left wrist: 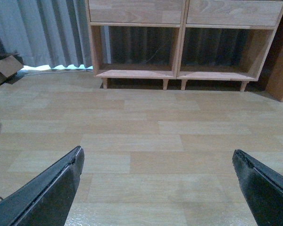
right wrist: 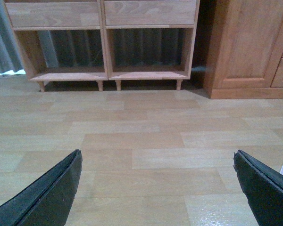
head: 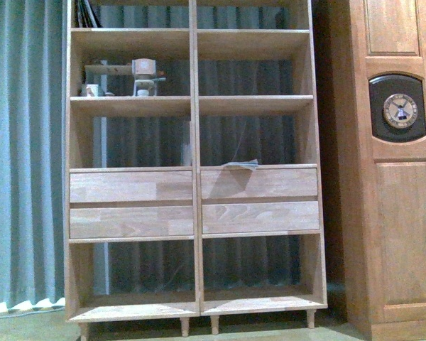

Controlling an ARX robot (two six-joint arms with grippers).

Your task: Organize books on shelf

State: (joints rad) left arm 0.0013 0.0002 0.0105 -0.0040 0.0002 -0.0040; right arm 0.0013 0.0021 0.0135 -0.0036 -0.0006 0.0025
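Left end effector (left wrist: pixel 156 151) and right end effector (right wrist: pixel 157 153) both wide, empty; shelf (head: pixel 194 135) well ahead, books (head: pixel 89 13) leaning top-left, probably left arm nearer.

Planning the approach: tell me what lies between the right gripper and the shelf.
Only bare floor between right gripper and shelf, seen in the right wrist view.

Item 1, left gripper (left wrist: pixel 157 156): two fingers (left wrist: pixel 47 193), matte black, wedge-shaped, each broad at the base and narrowing to a blunt tip. The inner faces are flat, with a thin paler line along the upper edge and faint grey scuffing near the tips.

Item 2, right gripper (right wrist: pixel 157 158): two fingers (right wrist: pixel 42 195) of the same pattern, matte black tapered wedges with flat inner faces and lightly worn, greyish edges.
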